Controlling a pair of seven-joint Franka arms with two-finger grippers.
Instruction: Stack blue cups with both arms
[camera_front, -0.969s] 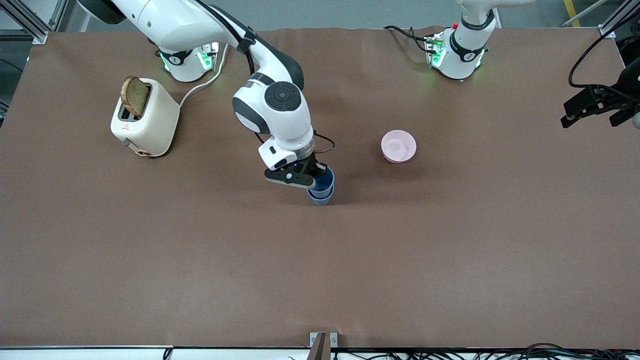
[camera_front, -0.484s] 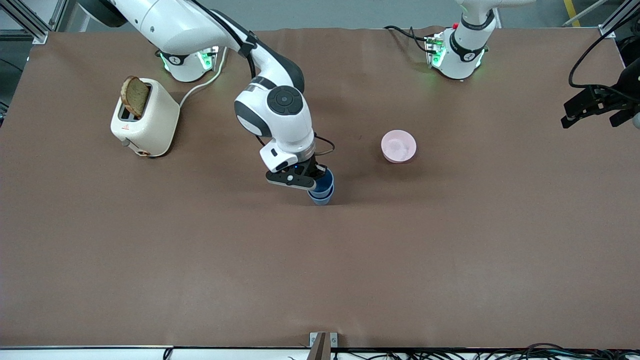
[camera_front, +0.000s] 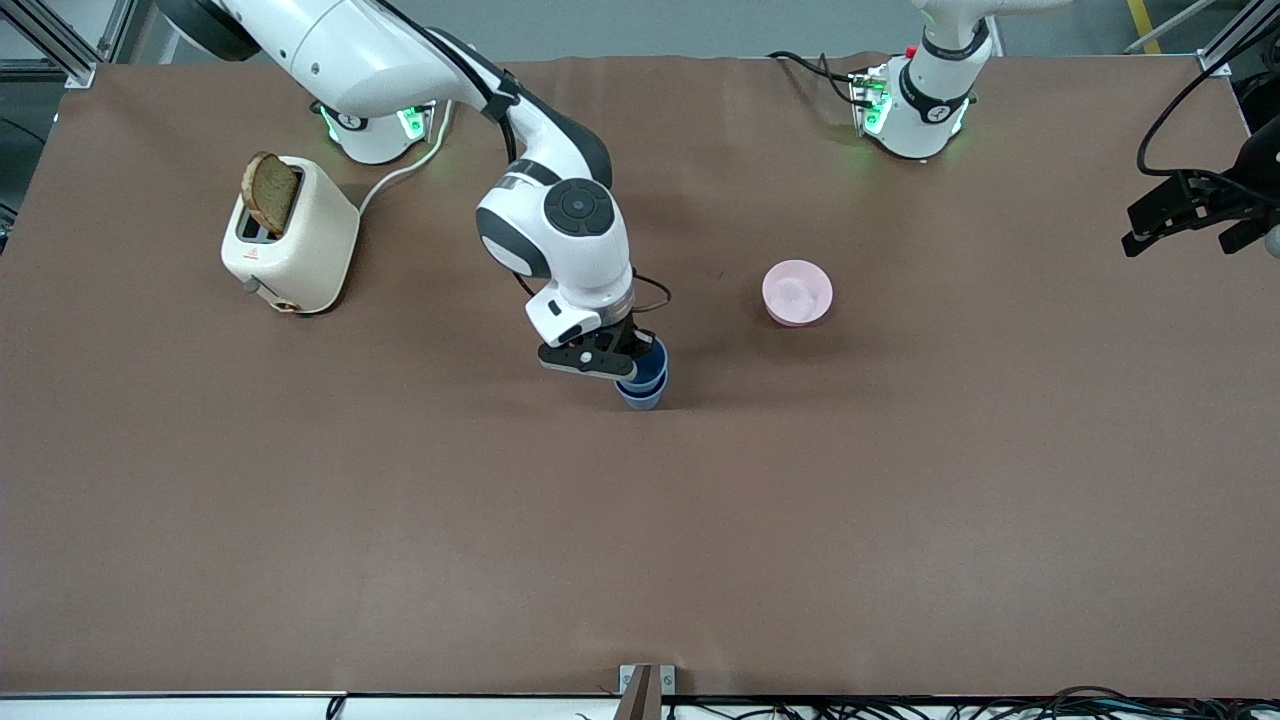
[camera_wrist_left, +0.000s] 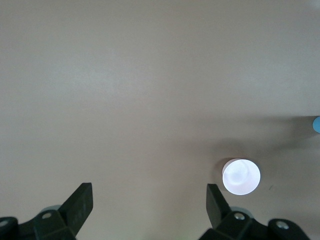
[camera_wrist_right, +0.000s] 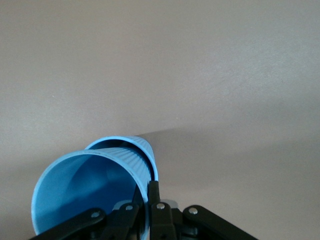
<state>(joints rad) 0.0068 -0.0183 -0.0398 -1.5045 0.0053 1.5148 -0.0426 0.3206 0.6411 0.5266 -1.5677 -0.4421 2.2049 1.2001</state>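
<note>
Two blue cups stand mid-table, one nested in the other. The upper blue cup (camera_front: 653, 361) sits inside the lower blue cup (camera_front: 642, 396), which stands on the table. My right gripper (camera_front: 628, 366) is shut on the upper cup's rim, one finger inside and one outside. In the right wrist view the held cup (camera_wrist_right: 85, 195) fills the near corner, with the lower cup's rim (camera_wrist_right: 131, 141) around it and the right gripper (camera_wrist_right: 149, 200) pinching the wall. My left gripper (camera_front: 1130, 230) waits open and empty over the left arm's end of the table, and also shows in the left wrist view (camera_wrist_left: 147, 192).
A pink bowl (camera_front: 797, 292) sits on the brown table, toward the left arm's end from the cups; it also shows in the left wrist view (camera_wrist_left: 241, 176). A cream toaster (camera_front: 292, 240) holding a slice of toast (camera_front: 271, 192) stands near the right arm's base.
My right arm has shifted slightly and the gripper has sunk a little, seating the held cup a bit deeper in the lower cup. The left arm has not moved.
</note>
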